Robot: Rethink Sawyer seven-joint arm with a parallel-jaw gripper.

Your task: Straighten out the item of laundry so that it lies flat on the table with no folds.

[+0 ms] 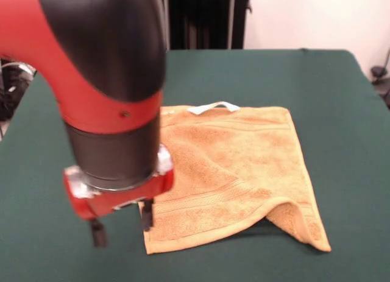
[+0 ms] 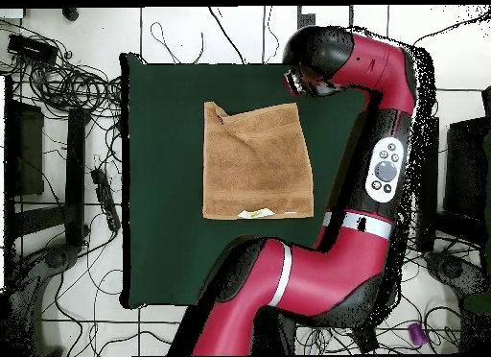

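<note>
The orange-tan towel [image 1: 231,172] lies spread on the green table [image 1: 292,75], with its white tag loop [image 1: 213,107] at the far edge. Its near right corner [image 1: 292,215] is humped up in a fold; the other corners look flat. My gripper [image 1: 122,226] hangs open well above the table at the towel's near left corner, one finger [image 1: 146,216] at the towel's edge and the other [image 1: 97,233] over bare cloth, with nothing between them. In the overhead view the towel [image 2: 257,161] sits mid-table [image 2: 163,180], and the arm's head hides the gripper [image 2: 297,84] at a towel corner.
The arm's thick red and black wrist [image 1: 103,81] blocks the towel's left side in the front view. Green cloth stretches wide around the towel. Cables [image 2: 67,84] and tiled floor surround the table, and dark equipment [image 1: 201,17] stands behind its far edge.
</note>
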